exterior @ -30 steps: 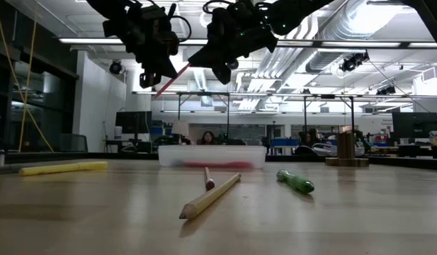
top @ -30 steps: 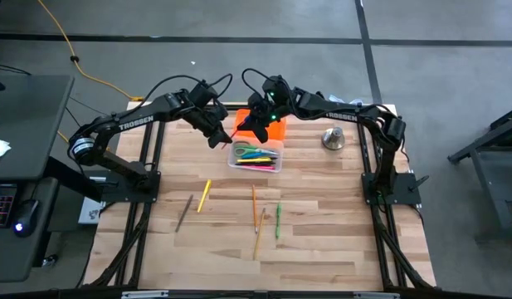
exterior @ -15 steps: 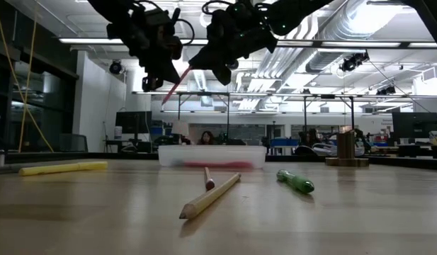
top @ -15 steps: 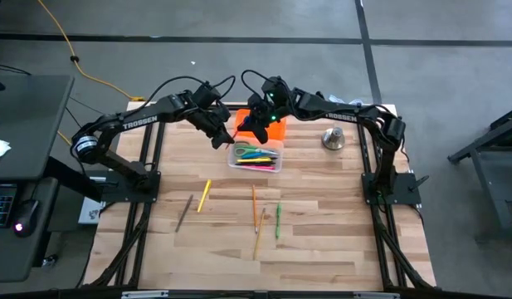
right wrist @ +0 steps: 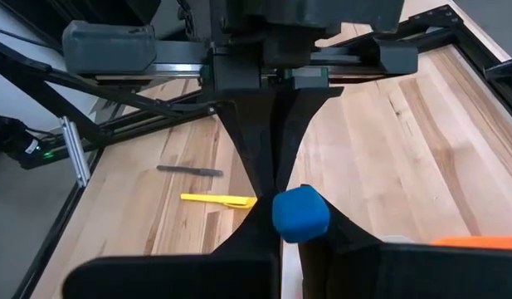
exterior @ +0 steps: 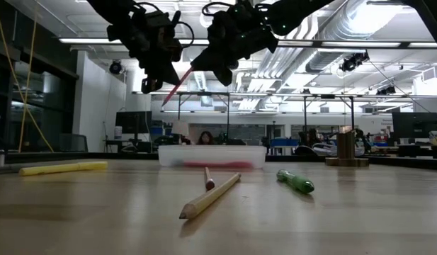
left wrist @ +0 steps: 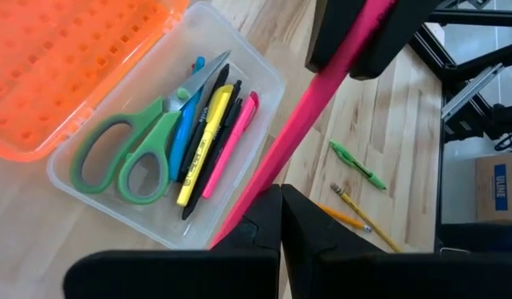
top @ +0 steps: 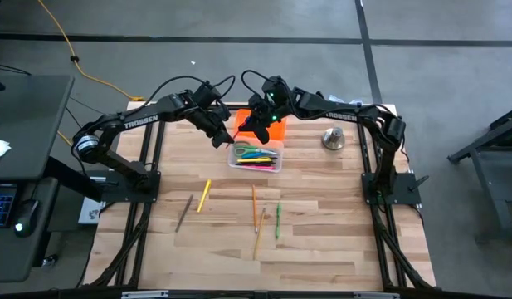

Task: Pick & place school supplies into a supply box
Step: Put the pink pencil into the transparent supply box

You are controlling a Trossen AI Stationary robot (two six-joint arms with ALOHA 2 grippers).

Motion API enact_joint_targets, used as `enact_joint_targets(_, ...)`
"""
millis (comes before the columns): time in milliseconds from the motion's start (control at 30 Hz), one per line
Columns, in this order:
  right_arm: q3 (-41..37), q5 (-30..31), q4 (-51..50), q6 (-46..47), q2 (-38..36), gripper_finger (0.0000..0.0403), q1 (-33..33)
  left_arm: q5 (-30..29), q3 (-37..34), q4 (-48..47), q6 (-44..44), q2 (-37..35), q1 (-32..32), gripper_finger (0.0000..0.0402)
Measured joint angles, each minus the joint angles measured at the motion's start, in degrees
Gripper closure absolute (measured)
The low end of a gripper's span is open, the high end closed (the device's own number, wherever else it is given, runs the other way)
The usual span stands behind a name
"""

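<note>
We see our left gripper (top: 221, 137) clamped on a long pink pencil (left wrist: 309, 114), held in the air just left of the clear plastic supply box with its orange lid (top: 257, 155). Our right gripper (top: 257, 126) hovers just behind that box, fingers closed, a blue-tipped piece (right wrist: 300, 213) between them.

Two matte black jointed arms, white TROSSEN lettering along each forearm, looping black cables, small green indicator light.
</note>
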Motion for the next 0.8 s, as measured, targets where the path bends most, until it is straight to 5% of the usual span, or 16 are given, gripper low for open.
enact_joint_targets(800,0.04,0.51,-0.40,0.29,-0.04,0.0403,0.02,-1.28,0.00,3.72,3.91,-0.72,0.04,0.0364)
